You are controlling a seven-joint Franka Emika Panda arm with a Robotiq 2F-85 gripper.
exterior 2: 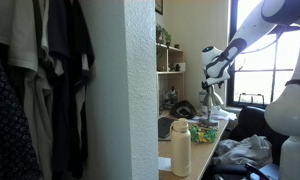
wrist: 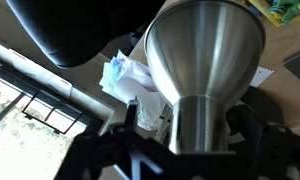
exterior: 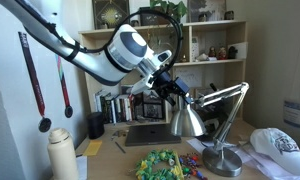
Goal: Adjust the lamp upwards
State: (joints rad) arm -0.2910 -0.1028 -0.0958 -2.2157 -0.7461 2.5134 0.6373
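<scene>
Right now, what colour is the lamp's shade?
The lamp shade is silver metal, clearest in the wrist view.

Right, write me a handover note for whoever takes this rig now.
Claw: at the lamp, straddling the neck of its shade in the wrist view; it is open, not clamped.
Lamp: base sits flat, shade hangs low, mouth pointing down.
Done: claw brought to the shade.
Left: close the grip, raise the shade, let go.

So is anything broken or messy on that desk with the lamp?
Nothing looks broken. The lamp droops low, its shade tipped downward, with the gripper at its neck. A colourful pile lies loose beside its base.
</scene>
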